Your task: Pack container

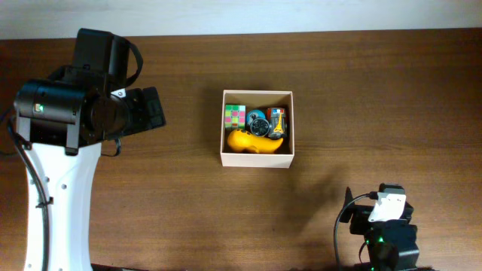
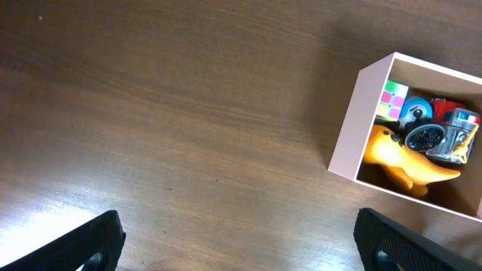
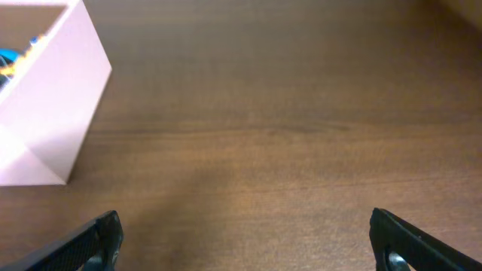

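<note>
The container is a square white-walled box in the middle of the wooden table. Inside it lie a yellow duck toy, a colourful puzzle cube, a round dark object and a red toy. It also shows in the left wrist view at the right and in the right wrist view at the upper left. My left gripper is open and empty over bare table, left of the box. My right gripper is open and empty over bare table, near the front right.
The left arm's white base and black wrist stand at the table's left. The right arm is folded at the front right edge. A pale wall strip runs along the far edge.
</note>
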